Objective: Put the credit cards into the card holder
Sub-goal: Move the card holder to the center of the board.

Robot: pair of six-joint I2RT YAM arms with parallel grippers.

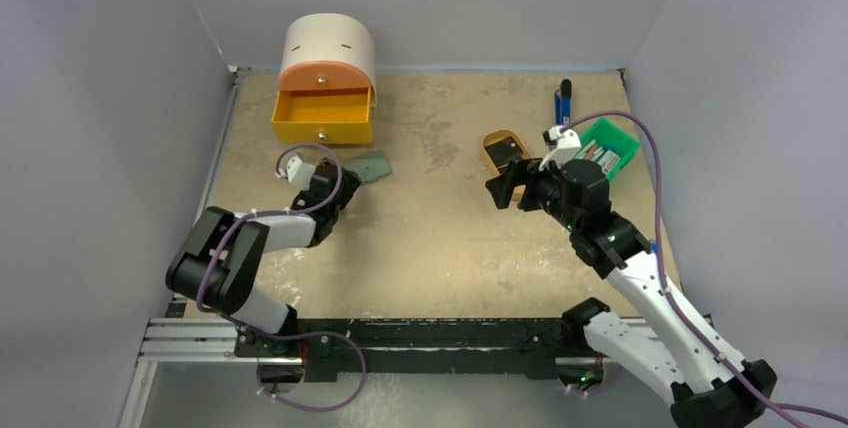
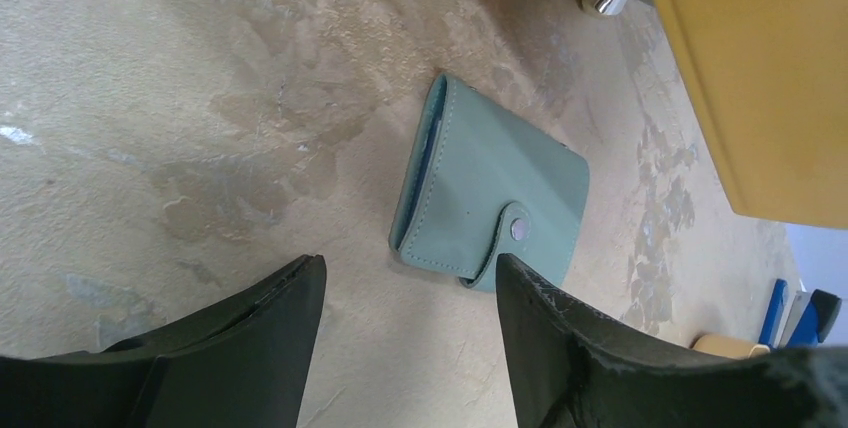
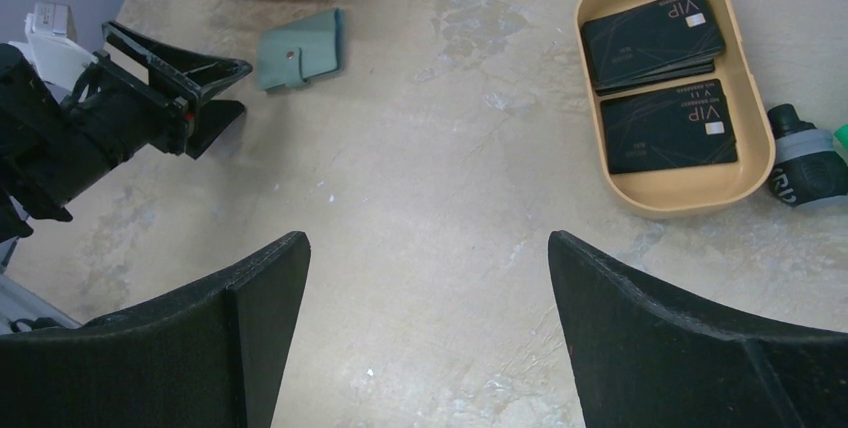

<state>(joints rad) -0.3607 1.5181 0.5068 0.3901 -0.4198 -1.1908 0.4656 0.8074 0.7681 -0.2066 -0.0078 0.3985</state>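
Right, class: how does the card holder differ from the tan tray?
The holder is flat, grey-green and snapped shut; the tray is tan, oval, rimmed and open-topped. The tray holds black cards; none show in the holder. The holder lies by the left gripper, the tray nearer the right gripper. Both rest on the table, ungripped.

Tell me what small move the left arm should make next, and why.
Probably ease the left end effector forward and down onto the card holder. It lies snapped shut just ahead of the open jaws, and needs opening before the credit cards leave the tan tray.
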